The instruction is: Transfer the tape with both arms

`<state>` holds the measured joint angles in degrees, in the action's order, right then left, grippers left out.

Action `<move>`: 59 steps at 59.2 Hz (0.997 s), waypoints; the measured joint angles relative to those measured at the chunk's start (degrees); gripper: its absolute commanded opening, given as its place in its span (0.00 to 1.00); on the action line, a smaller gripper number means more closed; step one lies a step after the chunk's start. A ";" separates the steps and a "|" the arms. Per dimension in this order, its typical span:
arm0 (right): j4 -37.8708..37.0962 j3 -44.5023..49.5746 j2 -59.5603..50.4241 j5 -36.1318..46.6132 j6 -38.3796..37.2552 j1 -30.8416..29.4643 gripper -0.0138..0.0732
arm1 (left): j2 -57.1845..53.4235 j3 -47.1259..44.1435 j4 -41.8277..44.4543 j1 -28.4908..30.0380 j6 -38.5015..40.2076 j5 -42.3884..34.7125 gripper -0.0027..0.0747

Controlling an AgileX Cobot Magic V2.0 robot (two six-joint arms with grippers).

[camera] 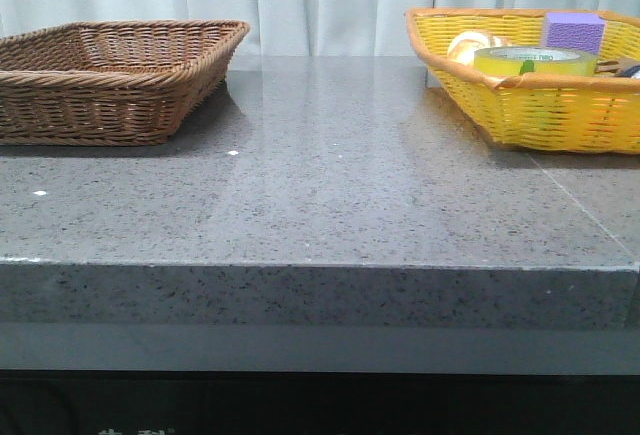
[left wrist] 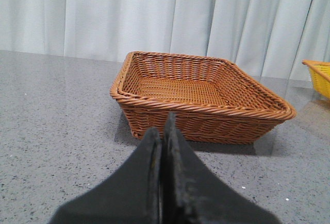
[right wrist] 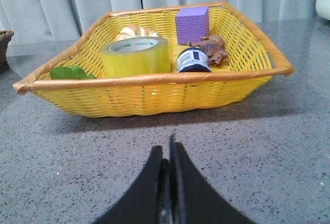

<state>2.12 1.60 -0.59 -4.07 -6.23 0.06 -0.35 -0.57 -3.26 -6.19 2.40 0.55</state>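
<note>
The yellow tape roll (camera: pixel 533 60) lies flat in the yellow wicker basket (camera: pixel 540 115) at the table's right rear; it also shows in the right wrist view (right wrist: pixel 135 55). My right gripper (right wrist: pixel 166 149) is shut and empty, low over the grey table in front of that basket (right wrist: pixel 154 92). My left gripper (left wrist: pixel 161 126) is shut and empty, low over the table in front of the brown wicker basket (left wrist: pixel 206 113), which is empty (camera: pixel 110 80). Neither arm shows in the front view.
In the yellow basket with the tape are a purple block (right wrist: pixel 192 24), a dark jar with a blue label (right wrist: pixel 193 61), a brown lumpy thing (right wrist: pixel 214 49), a pale tan round thing (right wrist: pixel 131 32) and green leaves (right wrist: pixel 69 72). White curtains hang behind.
</note>
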 measured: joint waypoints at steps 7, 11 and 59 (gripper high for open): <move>0.00 0.00 0.00 0.00 0.00 0.00 0.08 | 0.00 0.00 0.00 0.00 0.00 0.00 0.01; 0.00 0.00 0.00 0.00 0.00 0.00 0.08 | 0.00 0.00 0.00 0.00 0.00 0.00 0.01; 0.00 0.00 0.00 0.86 0.00 0.00 0.08 | 0.00 0.00 -0.13 0.00 0.00 -3.04 0.01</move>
<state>2.12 1.60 -0.59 -3.22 -6.23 0.06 -0.35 -0.57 -3.39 -6.19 2.40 -2.50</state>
